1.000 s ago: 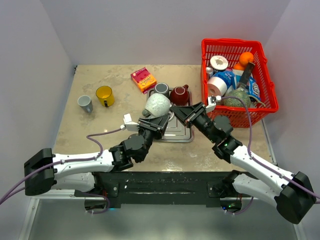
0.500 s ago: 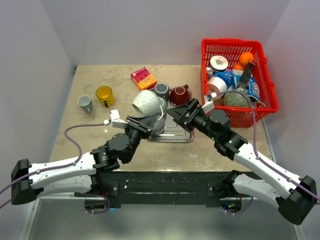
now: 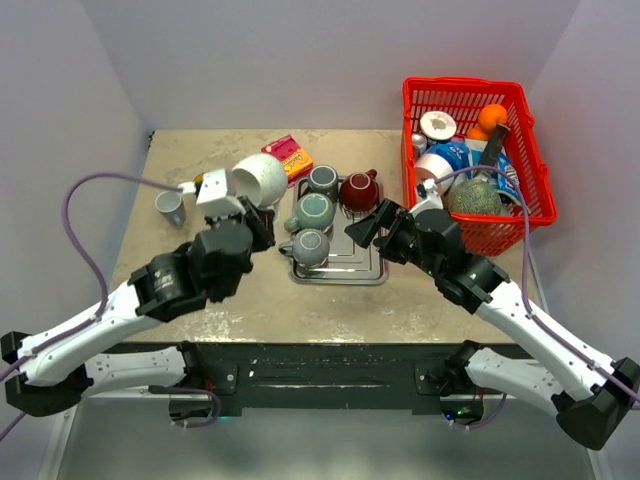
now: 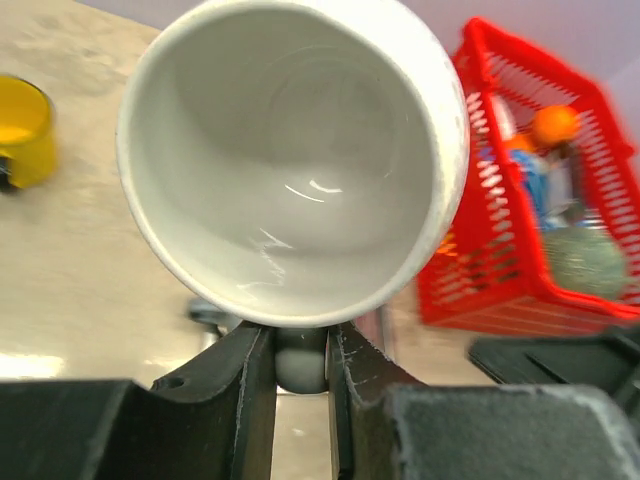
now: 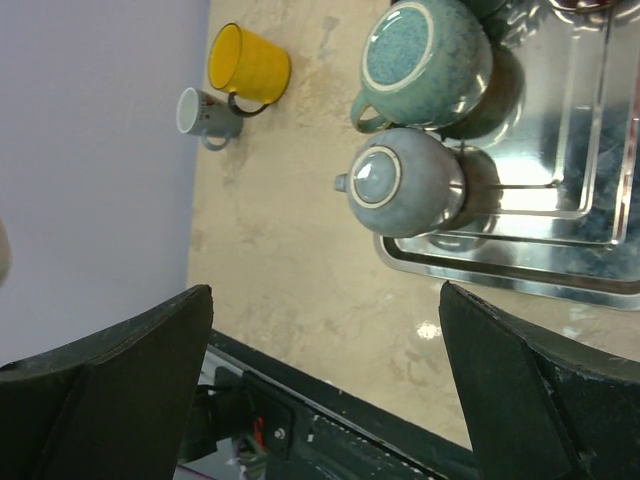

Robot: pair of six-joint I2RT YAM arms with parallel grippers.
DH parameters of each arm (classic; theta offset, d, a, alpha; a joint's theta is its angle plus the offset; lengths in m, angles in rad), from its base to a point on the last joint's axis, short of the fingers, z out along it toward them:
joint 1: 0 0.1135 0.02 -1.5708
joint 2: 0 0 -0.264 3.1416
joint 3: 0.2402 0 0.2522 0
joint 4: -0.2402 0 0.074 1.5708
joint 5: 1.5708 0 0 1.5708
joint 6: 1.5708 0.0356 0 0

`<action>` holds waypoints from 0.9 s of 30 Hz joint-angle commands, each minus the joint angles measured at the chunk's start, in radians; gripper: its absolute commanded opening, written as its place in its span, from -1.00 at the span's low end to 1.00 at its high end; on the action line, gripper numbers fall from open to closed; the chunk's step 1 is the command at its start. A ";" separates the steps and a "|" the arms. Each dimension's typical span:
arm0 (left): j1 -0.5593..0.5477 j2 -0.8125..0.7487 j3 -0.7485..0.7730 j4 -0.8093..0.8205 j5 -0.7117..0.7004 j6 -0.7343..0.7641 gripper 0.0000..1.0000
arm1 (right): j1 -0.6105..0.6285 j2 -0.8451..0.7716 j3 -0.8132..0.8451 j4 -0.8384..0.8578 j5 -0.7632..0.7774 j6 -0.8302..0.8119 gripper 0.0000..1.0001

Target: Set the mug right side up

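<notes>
The mug is white and is held in the air over the left half of the table, tipped on its side with its mouth toward the left arm's wrist. My left gripper is shut on its handle. In the left wrist view the mug's empty inside fills the frame, and the handle sits pinched between the two black fingers of the left gripper. My right gripper hangs open over the tray's right end, empty, well apart from the mug. Its fingers stand wide over the table's middle.
A steel tray holds an upside-down teal mug and grey-blue mug; a dark grey mug and a dark red one stand behind. A small grey mug, yellow mug and pink box are at the left. Red basket at right.
The left arm has carried the white mug up and to the left, away from the tray, turning it. The right gripper has opened and drawn back to the right.
</notes>
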State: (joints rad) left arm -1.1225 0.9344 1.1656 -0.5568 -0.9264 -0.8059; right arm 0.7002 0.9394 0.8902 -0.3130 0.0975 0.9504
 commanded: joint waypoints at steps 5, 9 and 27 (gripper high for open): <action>0.334 0.292 0.241 -0.120 0.210 0.368 -1.00 | 0.002 -0.050 0.047 -0.075 0.057 -0.058 0.98; 0.444 0.382 0.281 -0.118 0.274 0.430 -1.00 | 0.002 -0.071 0.049 -0.093 0.061 -0.065 0.98; 0.785 0.661 0.348 -0.108 0.678 0.623 -1.00 | 0.002 -0.088 0.003 -0.112 0.045 -0.059 0.97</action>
State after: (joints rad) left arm -0.3721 1.5764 1.4364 -0.7425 -0.3168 -0.2413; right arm 0.7002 0.8639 0.8932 -0.4068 0.1207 0.8993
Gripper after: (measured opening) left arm 0.254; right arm 0.986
